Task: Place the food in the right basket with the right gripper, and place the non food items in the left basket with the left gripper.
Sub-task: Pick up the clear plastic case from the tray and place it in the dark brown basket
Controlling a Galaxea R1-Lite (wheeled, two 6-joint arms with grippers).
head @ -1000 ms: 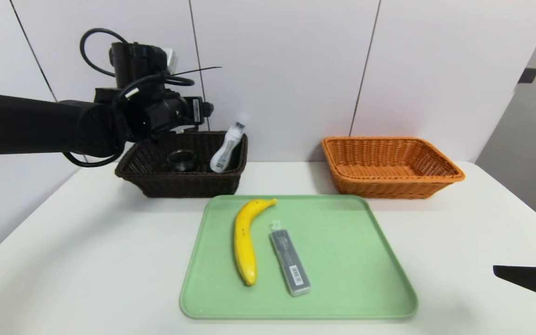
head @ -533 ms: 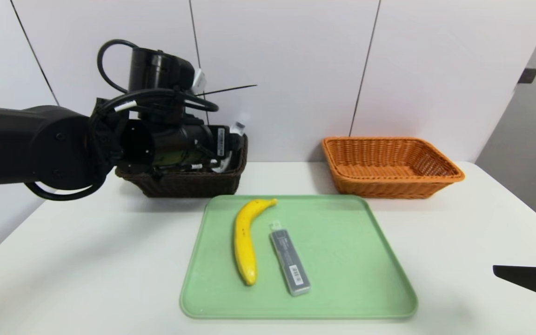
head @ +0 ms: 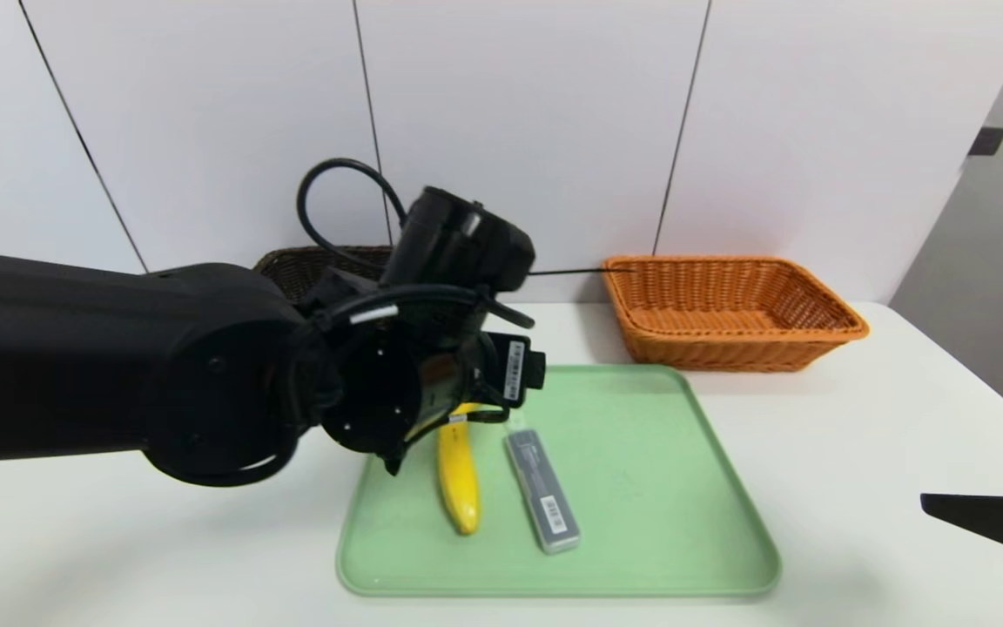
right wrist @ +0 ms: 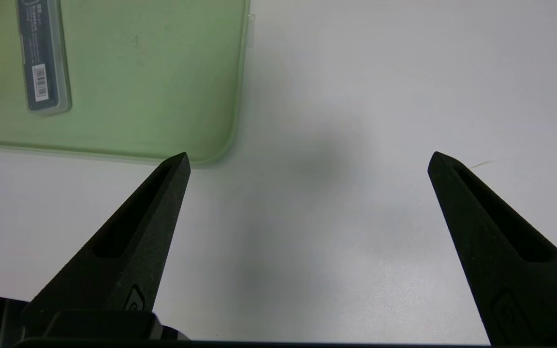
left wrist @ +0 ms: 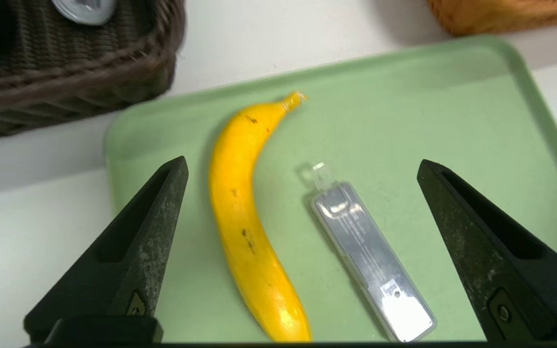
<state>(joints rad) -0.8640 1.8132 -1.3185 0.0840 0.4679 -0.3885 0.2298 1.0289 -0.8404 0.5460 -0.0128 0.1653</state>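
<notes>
Swinging away from the dark brown woven wicker basket (head: 292,261), the left tool (left wrist: 302,166) has travelled from above that left basket to the far-left part of the pale green plastic tray (head: 684,488), and its arm now hides most of the basket.

From the head view, the long yellow banana (head: 458,488) and the slim grey rectangular case with a barcode (head: 542,492) lie side by side on the tray, the banana partly covered by the left wrist. The orange-tan woven wicker basket (head: 728,305) stands empty on the white desk (head: 858,418). The right tool (head: 989,518) shows only at the frame's right edge, parked over the desk.

Seen from the left wrist, the tool's fingers (left wrist: 133,251) stand wide apart, holding nothing, with banana and case both between them. A white bottle's base (left wrist: 84,7) shows in the dark basket.

In the right wrist view, that tool is likewise spread wide and empty above bare desk beside the tray's corner.

The step in hand looks like fetching the case. The next move calls for shifting toward it and descending so the fingers straddle the case alone, clear of the banana.
</notes>
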